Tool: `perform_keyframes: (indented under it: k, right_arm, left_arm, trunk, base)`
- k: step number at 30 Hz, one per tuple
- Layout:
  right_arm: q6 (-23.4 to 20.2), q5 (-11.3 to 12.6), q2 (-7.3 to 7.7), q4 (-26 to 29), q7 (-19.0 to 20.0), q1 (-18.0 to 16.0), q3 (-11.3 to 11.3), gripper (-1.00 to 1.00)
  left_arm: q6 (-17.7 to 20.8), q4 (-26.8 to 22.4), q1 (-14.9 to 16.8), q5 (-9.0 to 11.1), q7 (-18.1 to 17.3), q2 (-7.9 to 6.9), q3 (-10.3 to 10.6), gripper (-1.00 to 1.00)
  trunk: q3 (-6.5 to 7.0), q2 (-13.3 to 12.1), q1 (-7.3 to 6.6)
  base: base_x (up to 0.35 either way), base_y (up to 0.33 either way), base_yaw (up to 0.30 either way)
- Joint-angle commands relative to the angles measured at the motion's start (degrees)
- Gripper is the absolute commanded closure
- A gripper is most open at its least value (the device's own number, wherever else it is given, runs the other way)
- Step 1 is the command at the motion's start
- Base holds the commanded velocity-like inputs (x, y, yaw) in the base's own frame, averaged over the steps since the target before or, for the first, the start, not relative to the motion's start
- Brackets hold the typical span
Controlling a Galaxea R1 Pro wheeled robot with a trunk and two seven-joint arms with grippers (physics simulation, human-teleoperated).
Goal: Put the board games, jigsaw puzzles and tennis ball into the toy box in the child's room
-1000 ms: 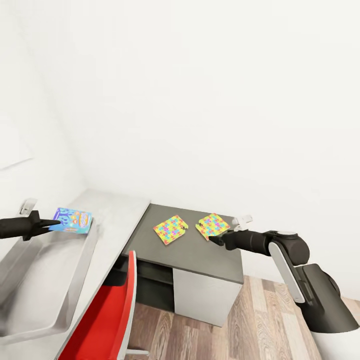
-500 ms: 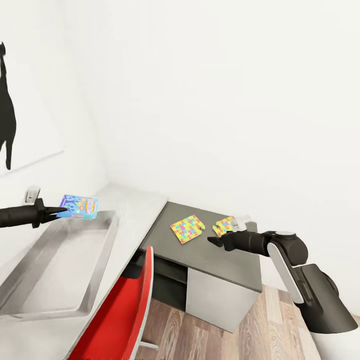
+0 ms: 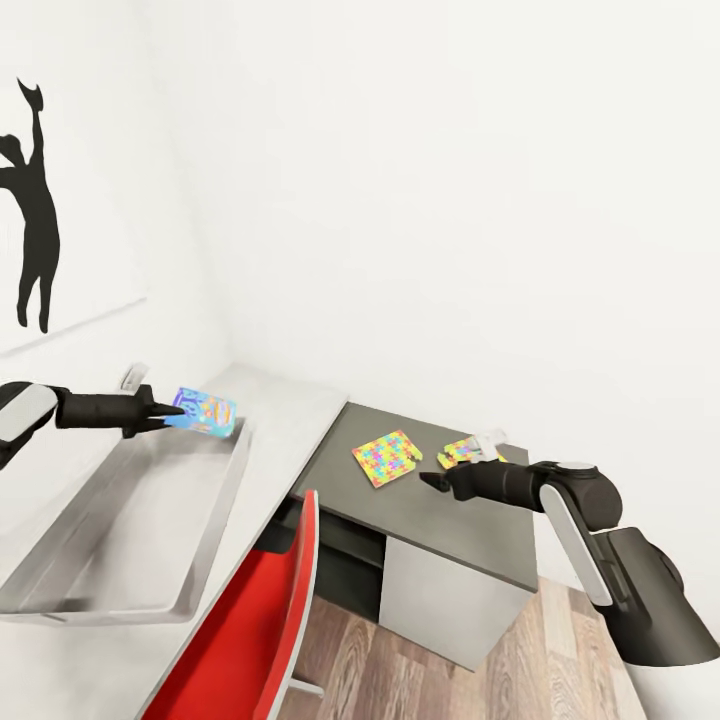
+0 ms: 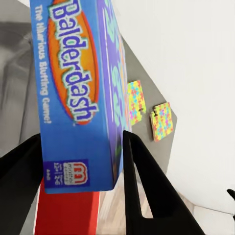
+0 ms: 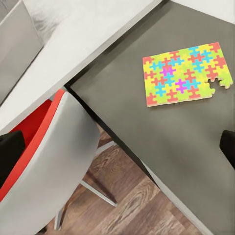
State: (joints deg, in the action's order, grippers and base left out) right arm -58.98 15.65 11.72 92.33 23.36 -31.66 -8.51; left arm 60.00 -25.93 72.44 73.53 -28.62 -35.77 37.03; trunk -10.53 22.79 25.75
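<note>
Over the grey metal toy box (image 3: 215, 560): left gripper (image 3: 178, 410) pinching blue Balderdash board game box (image 3: 205, 411).
Dark table (image 3: 440, 515): two colourful flat jigsaw puzzles (image 3: 388, 457) (image 3: 462, 451); right gripper (image 3: 428, 482) near them, jaw state unclear.
Left wrist: fingers (image 4: 147, 196) clamp game box (image 4: 78, 93).
Right wrist: puzzle (image 5: 183, 73), red chair (image 5: 29, 132).

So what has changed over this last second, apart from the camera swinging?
The view has panned, so most of the shift is the camera's. The left gripper stays shut on the Balderdash board game, now held above the toy box. The right gripper still hovers by the two jigsaw puzzles, which lie untouched on the dark table.
</note>
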Motion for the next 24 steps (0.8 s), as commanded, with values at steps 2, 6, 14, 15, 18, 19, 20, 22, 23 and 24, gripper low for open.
perform_keyframes:
  k: [2, 6, 14, 15, 18, 19, 20, 22, 23, 24]
  right_arm:
    - [-0.2, -0.3, 0.04, 0.0, 0.3, -0.1, 0.0, -1.0]
    - [-0.2, -0.3, 0.05, 0.0, 0.3, -0.1, 0.0, -1.0]
    - [-0.2, -0.3, 0.16, 0.0, 0.3, -0.1, 0.0, -1.0]
    - [-0.3, -0.3, 0.2, 0.0, 0.4, -0.2, 0.1, -1.0]
    - [-0.3, -0.3, 0.16, 0.0, 0.4, -0.2, 0.1, -1.0]
    - [-0.3, -0.3, 0.15, 0.0, 0.4, -0.2, 0.1, -1.0]
    - [-0.3, -0.3, 0.15, 0.0, 0.4, -0.2, 0.1, -1.0]
    - [-0.2, -0.3, 0.15, 0.0, 0.4, -0.2, 0.1, -1.0]
    - [-0.2, -0.3, 0.15, 0.0, 0.4, -0.2, 0.1, -1.0]
    - [-0.2, -0.3, 0.15, 0.0, 0.4, -0.2, 0.1, -1.0]
  left_arm:
    - [0.0, 0.9, 0.8, -0.1, -0.7, 0.36, 1.4, 1.0]
    - [0.0, 2.0, 1.5, -0.2, -1.7, 0.73, 3.0, 1.0]
    - [0.0, 2.8, 1.7, -5.7, -13.9, -2.29, 8.1, 1.0]
    - [-0.1, 3.0, 1.7, -9.0, -18.2, -2.94, 8.4, 1.0]
    - [-0.6, 3.2, 1.7, -10.6, -20.2, -3.1, 8.4, 1.0]
    - [-1.6, 3.9, 1.7, -11.1, -21.0, -3.16, 8.3, 1.0]
    - [-2.1, 4.4, 1.7, -11.4, -21.2, -3.17, 8.3, 1.0]
    - [-3.3, 6.1, 1.8, -11.8, -21.7, -3.08, 8.3, 1.0]
    - [-4.4, 7.3, 1.8, -11.9, -21.8, -2.96, 8.2, 1.0]
    - [-5.0, 7.9, 1.9, -12.0, -21.8, -2.9, 8.2, 1.0]
  trunk:
    - [-0.12, 0.1, 0.04]
    - [-0.19, 0.1, 0.04]
    - [-0.76, 0.1, 0.04]
    - [-0.85, 0.1, 0.04]
    - [-1.11, 0.1, 0.04]
    - [-1.2, 0.1, 0.04]
    - [-1.29, 0.1, 0.04]
    - [-1.47, 0.1, 0.04]
    - [-1.56, 0.1, 0.04]
    - [-1.65, 0.1, 0.04]
  base:
    - [0.0, 0.0, 0.003]
    - [0.0, 0.0, 0.001]
    - [0.0, 0.0, 0.0]
    - [0.0, 0.0, 0.0]
    - [0.0, 0.0, 0.0]
    - [0.0, 0.0, 0.0]
    - [0.0, 0.0, 0.0]
    - [0.0, 0.0, 0.0]
    - [0.0, 0.0, 0.0]
    - [0.0, 0.0, 0.0]
